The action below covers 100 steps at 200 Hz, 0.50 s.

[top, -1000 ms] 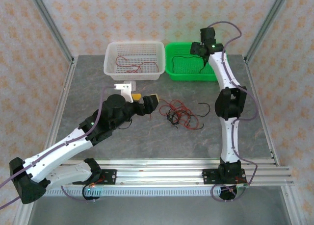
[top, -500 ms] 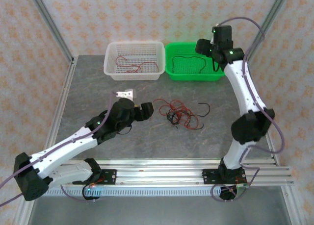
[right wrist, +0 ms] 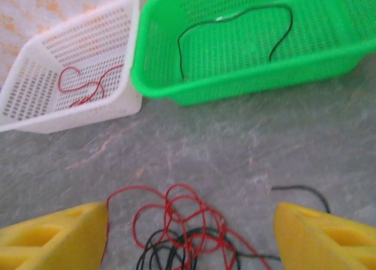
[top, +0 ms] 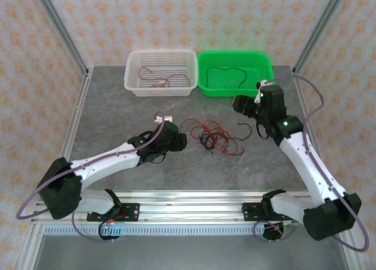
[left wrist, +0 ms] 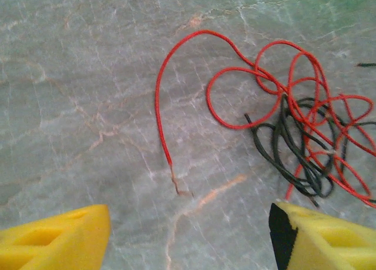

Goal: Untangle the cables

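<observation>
A grey, marble-veined desk (top: 111,105) under even, soft light. Cream wallpaper (top: 176,17) with small orange floral motifs (repeated in tidy rows) encloses it behind and at both sides. Slanting metal posts (top: 61,32) mark the corners; a slotted aluminium rail (top: 194,206) runs along the near edge.

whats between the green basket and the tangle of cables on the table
Bare grey table, clearest in the right wrist view: nothing lies between the green basket and the tangle of cables.
</observation>
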{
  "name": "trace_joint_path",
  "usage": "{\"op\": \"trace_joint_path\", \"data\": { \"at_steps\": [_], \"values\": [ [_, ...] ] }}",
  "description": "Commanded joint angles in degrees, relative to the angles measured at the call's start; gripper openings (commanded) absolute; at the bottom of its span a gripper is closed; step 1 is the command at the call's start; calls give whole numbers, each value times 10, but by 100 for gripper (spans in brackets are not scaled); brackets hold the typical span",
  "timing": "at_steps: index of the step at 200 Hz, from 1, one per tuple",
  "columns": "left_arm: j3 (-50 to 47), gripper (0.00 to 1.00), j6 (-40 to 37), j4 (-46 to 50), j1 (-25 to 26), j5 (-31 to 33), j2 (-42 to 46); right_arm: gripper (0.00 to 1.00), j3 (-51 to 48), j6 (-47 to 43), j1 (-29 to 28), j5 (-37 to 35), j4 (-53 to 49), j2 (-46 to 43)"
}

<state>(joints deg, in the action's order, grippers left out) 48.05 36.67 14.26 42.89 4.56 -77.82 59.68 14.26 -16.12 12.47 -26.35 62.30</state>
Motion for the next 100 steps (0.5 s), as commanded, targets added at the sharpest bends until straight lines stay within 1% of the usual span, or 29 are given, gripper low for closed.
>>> {"op": "trace_joint_path", "data": {
  "at_steps": [1, 35, 79, 100],
  "values": [
    [50, 70, -75, -19, -20, 36, -49, 73, -58, 45, -8, 36, 44, -41],
    [116, 70, -121, -4, -45, 48, -141, 73, -117, 65, -11, 44, 50, -81],
    [174, 70, -177, -16, -48, 22, -238, 73, -150, 74, -11, 44, 42, -114],
    [195, 70, -189, -20, -50, 23, -270, 73, -159, 77, -11, 45, 38, -121]
  ]
}}
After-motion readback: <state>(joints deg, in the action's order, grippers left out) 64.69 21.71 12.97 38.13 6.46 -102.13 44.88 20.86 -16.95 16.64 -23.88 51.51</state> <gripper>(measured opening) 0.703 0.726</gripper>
